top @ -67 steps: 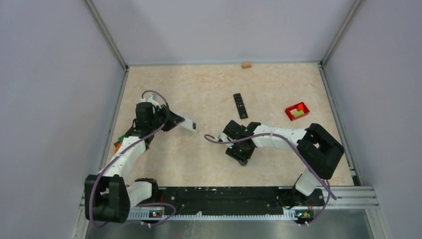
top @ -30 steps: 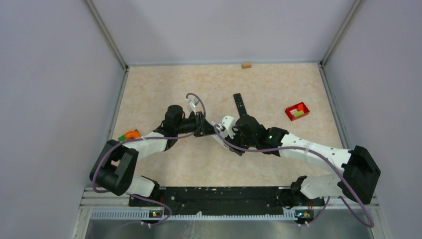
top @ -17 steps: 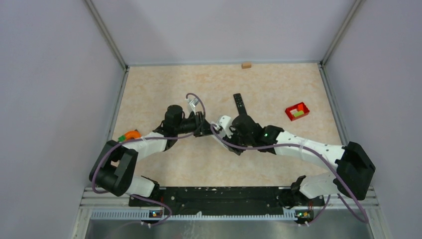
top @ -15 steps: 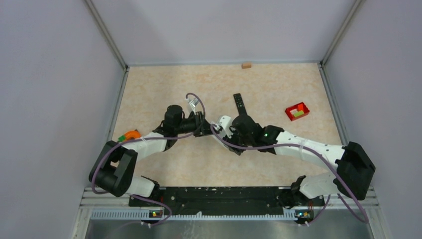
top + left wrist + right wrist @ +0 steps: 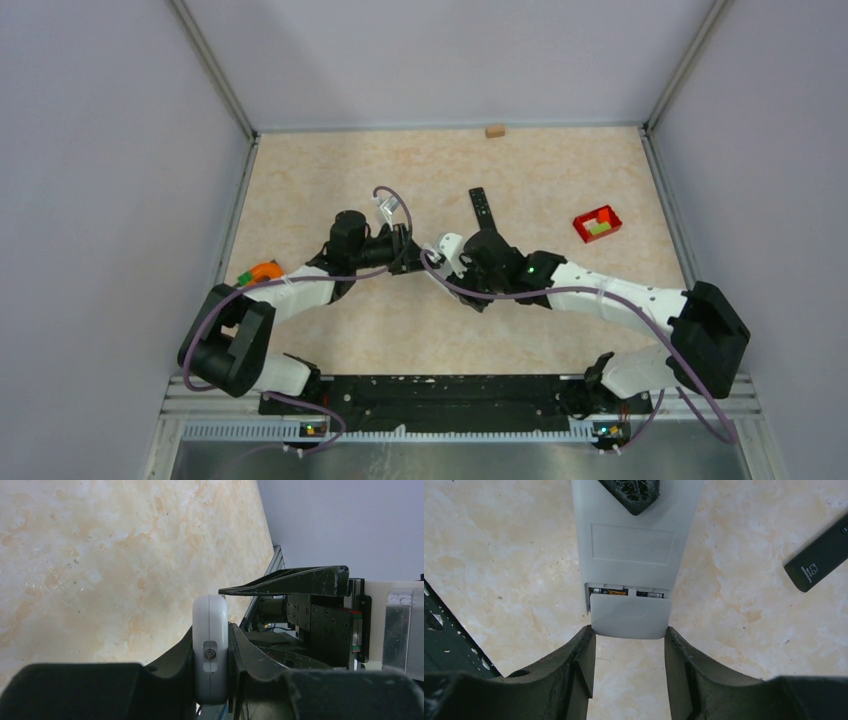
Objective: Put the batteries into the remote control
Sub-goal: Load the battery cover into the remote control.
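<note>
Though it's nearly shut, left hand (image 5: 211, 629) pinches remote (image 5: 210, 652).

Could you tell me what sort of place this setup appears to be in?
Likely a robotics lab test cell: left arm and right arm bolted to a metal rail, a marble-patterned tabletop enclosed by plain panels, and props: a white remote, black remote and red tray.

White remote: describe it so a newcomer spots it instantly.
On the marbled table, look at the middle. The white remote is held there between the left gripper and the right gripper; the black remote just behind it lies free and dark.
</note>
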`<state>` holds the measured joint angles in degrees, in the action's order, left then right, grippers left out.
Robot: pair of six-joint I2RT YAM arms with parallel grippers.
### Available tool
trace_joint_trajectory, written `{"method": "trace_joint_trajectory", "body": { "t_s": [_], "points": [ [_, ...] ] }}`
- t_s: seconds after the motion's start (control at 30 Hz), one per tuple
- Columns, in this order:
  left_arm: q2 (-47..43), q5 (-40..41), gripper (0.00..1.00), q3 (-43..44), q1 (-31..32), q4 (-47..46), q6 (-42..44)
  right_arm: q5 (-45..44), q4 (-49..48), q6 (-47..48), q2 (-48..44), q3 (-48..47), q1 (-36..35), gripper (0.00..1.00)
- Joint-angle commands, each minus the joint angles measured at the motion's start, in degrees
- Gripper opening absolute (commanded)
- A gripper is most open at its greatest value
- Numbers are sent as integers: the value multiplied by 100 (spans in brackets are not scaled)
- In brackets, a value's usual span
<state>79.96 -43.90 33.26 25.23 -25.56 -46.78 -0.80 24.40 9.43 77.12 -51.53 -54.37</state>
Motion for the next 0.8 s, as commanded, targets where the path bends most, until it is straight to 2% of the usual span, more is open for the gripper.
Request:
{"method": "trace_joint_trajectory", "body": {
  "t_s": [0.0, 0.37, 0.77],
  "points": [
    [-184, -126, 0, 146, 21, -258, 87, 59, -121, 66, 75, -360, -74, 40],
    [-156, -154, 0, 227, 25, -173, 152, 62, -141, 120, 214, -496, -71, 40],
    [-206, -92, 0, 249, 25, -151, 160, 462, -50, 180, 356, -545, -66, 40]
  ]
}}
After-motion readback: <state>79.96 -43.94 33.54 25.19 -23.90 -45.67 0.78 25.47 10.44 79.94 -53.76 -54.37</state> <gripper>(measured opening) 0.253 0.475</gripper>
